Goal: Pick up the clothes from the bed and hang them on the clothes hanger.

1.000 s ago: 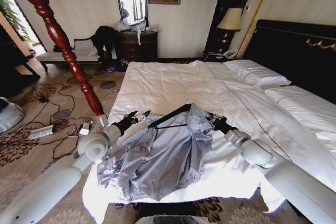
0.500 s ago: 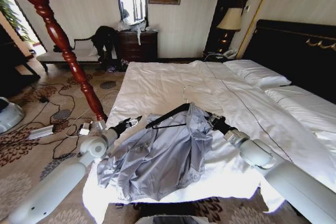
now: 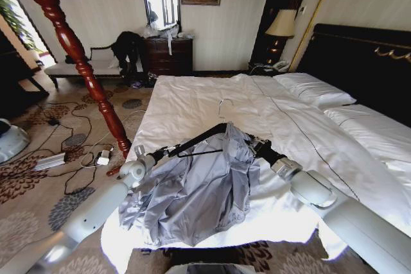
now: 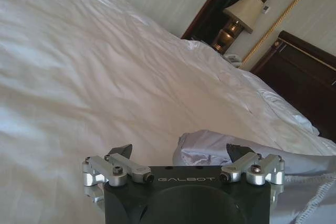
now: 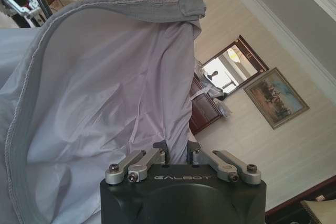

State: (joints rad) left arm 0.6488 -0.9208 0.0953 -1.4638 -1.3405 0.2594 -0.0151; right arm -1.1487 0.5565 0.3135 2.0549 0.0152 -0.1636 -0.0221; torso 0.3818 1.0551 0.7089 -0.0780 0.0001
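Over the last second the left pincer [image 3: 170,151] dropped lower and came in against the near end of the hanger [image 3: 202,138]. The hanger itself tipped up and slid a little toward that pincer, so its hook [image 3: 221,102] stood higher over the bed [image 3: 192,94] than before. We judged this to be the left arm lining up on the free end of the hanger while the right held the rest, with the dressing of the hanger only half done.

The left pincer's fingers were spread wide, holding nothing, with a fold of the shirt [image 3: 192,197] just ahead of them and bare duvet beyond. The right pincer [image 3: 255,147] had its fingers pressed together on a pinch of shirt cloth near the collar, right at the hanger's far shoulder.

The hanger's long axis ran from the left pincer's tips up and across to the right pincer, its left end low and its right end raised. Its hook pointed away from both pincers, toward the far side of the bed.

The shirt lay draped over the hanger's right half only. From the right pincer it spilled toward the left pincer and down to the near edge of the bed, so its long axis sloped that way, with the collar end up at the right pincer.
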